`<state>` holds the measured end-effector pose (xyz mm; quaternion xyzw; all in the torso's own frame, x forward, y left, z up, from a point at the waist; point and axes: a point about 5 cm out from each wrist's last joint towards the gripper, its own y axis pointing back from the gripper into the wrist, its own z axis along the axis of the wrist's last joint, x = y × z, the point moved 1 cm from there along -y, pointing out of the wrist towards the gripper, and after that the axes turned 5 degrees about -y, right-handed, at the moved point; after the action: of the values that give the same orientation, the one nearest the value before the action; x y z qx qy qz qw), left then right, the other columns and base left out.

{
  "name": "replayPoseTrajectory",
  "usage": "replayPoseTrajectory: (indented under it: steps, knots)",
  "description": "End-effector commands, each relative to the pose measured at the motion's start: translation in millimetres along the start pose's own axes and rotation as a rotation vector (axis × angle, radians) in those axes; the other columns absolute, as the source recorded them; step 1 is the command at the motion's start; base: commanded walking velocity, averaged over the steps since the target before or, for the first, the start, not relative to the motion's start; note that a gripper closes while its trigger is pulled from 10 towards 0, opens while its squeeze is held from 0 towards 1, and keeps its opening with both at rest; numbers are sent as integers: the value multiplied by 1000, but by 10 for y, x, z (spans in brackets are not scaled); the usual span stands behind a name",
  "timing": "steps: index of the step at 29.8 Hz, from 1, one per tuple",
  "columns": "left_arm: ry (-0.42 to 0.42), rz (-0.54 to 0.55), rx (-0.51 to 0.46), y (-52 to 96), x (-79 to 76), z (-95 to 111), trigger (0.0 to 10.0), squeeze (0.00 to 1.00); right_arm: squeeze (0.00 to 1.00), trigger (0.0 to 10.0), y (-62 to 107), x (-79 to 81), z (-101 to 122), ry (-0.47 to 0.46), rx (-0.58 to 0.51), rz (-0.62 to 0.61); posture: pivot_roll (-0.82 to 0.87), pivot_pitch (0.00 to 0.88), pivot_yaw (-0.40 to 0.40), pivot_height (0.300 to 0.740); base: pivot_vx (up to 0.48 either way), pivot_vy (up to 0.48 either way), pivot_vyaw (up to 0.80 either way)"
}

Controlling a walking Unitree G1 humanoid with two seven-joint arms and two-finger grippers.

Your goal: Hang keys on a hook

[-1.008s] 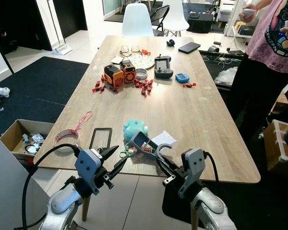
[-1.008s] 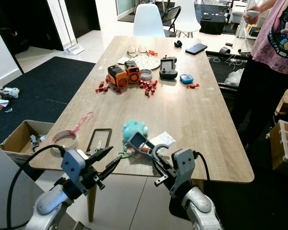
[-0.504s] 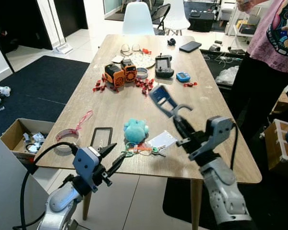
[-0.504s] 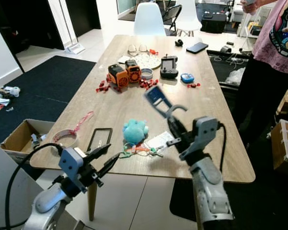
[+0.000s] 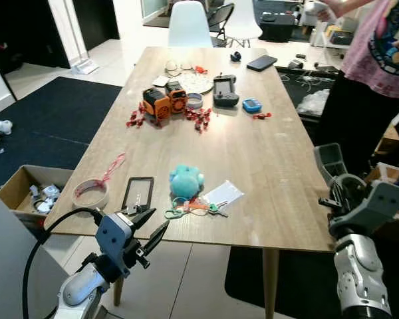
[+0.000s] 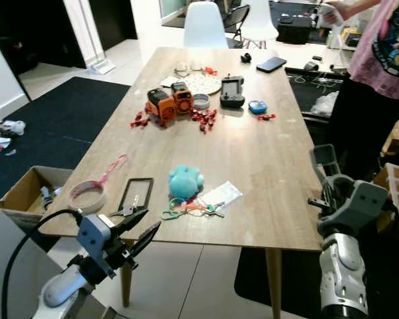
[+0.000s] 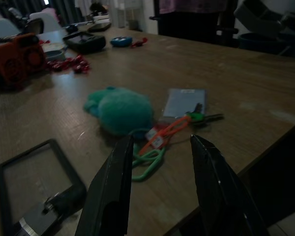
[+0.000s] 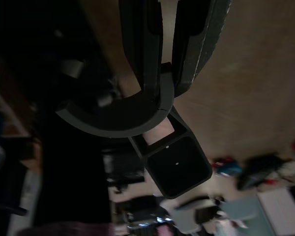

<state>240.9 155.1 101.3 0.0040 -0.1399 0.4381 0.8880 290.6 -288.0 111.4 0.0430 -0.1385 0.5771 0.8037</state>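
The keys (image 5: pixel 193 209), on a green ring with an orange tag, lie on the wooden table (image 5: pixel 266 153) near its front edge, in front of a teal plush (image 5: pixel 186 181). They also appear on the wood in the left wrist view as the keys (image 7: pixel 162 140). My left gripper (image 5: pixel 153 222) hovers open just off the front edge, pointing at them. My right gripper (image 5: pixel 340 188) is shut on a grey hook (image 5: pixel 330 163), held upright beyond the table's right edge. The right wrist view has the fingers (image 8: pixel 147 54) clamping the hook (image 8: pixel 137 115) at its curve.
A black frame (image 5: pixel 138 193) and a tape roll (image 5: pixel 91 193) lie left of the keys, a white card (image 5: pixel 223 193) to their right. Orange toys (image 5: pixel 163 101), a controller (image 5: pixel 226 91) and red bits sit farther back. A person (image 5: pixel 379 60) stands at the right. A cardboard box (image 5: pixel 20 189) sits on the floor.
My right gripper has carried the hook from above the table's middle to the right, past the table's edge. The left gripper has stayed by the front edge.
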Motion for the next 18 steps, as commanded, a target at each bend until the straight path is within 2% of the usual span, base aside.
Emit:
replayPoseTrajectory:
  steps: [1, 2, 5, 8, 15, 18]
  knots:
    - [-10, -4, 24, 74, 15, -36, 10000, 0, 0, 0, 76, -235, -76, -6, 19, -95, 48, 64, -3, 740, 0, 0, 0]
    - [-10, -3, 26, 87, 15, -41, 10000, 0, 0, 0, 111, -327, -110, -5, 29, -133, 49, 63, -2, 740, 0, 0, 0]
    - [-10, -2, 29, 102, 18, -46, 10000, 0, 0, 0, 145, -408, -143, -8, 39, -166, 49, 62, -2, 740, 0, 0, 0]
    - [-15, 9, 42, 164, 50, -68, 10000, 0, 0, 0, 263, -599, -293, 11, 90, -225, 52, 59, -4, 740, 0, 0, 0]
    - [-21, 15, 52, 216, 67, -76, 10000, 0, 0, 0, 455, -727, -536, 33, 184, -243, 58, 55, -8, 740, 0, 0, 0]
    - [-23, 23, 55, 241, 70, -80, 10000, 0, 0, 0, 620, -806, -688, 61, 246, -258, 63, 52, -10, 740, 0, 0, 0]
